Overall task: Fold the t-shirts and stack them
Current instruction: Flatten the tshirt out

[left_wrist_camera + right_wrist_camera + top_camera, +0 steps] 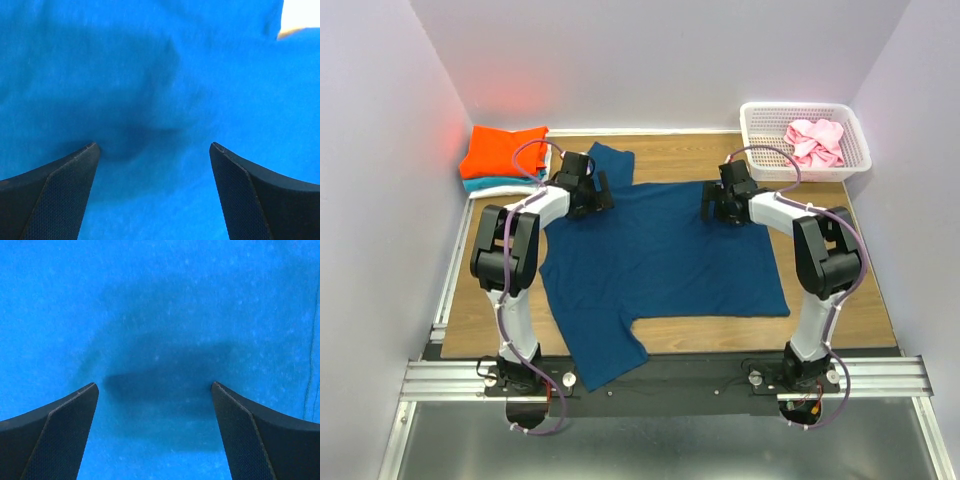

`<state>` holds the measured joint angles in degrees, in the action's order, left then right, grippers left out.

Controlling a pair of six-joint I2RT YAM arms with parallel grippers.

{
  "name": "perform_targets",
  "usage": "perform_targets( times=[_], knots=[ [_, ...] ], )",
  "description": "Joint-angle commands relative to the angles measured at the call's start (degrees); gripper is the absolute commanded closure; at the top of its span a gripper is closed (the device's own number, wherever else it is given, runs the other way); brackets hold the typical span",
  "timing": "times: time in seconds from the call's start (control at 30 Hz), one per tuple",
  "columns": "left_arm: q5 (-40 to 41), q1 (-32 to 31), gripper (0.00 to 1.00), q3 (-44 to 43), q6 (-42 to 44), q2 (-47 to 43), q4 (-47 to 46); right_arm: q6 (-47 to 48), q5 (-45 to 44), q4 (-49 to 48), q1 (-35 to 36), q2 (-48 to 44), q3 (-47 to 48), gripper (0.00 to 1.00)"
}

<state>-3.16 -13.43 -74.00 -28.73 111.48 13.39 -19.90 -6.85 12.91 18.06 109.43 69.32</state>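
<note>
The dark navy-blue t-shirt [660, 255] lies spread flat across the middle of the table, plain side up, no print showing. My left gripper [588, 192] is open and hovers low over its far left part near a sleeve; blue cloth [155, 90] fills the left wrist view between the fingers [65, 190]. My right gripper [718, 203] is open over the shirt's far right part; the right wrist view shows only blue cloth [155, 315] and its fingers [260, 435]. Folded orange [503, 150], teal and white shirts [495, 185] are stacked at the far left. A pink shirt [815, 140] lies crumpled in the basket.
The white lattice basket [760, 115] stands at the far right corner. The wooden table [840, 300] is bare to the right of the shirt. White walls close in the left, right and back sides. A metal rail [670, 380] runs along the near edge.
</note>
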Motion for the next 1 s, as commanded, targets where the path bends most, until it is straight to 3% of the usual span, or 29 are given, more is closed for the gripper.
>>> perform_targets(
  times=[0.0, 0.6, 0.8, 0.97],
  knots=[
    [1.67, 0.69, 0.02, -2.55, 0.25, 4.0, 1.82, 0.12, -2.29, -0.51, 0.22, 3.95, 3.54, 0.0],
    [1.4, 2.88, 0.02, -19.34, 3.07, 14.03, 8.85, 3.02, -6.33, -0.43, 0.13, 10.9, 12.59, 0.0],
    [1.66, 2.71, 0.02, -18.03, 3.07, 6.92, 8.94, 3.29, -4.49, -0.25, 0.13, 4.76, 13.04, 0.0],
    [5.0, 0.61, 0.02, -8.46, 0.52, -6.76, 7.62, 0.22, -3.52, -0.25, 0.13, -4.47, 6.29, 0.0]
  ],
)
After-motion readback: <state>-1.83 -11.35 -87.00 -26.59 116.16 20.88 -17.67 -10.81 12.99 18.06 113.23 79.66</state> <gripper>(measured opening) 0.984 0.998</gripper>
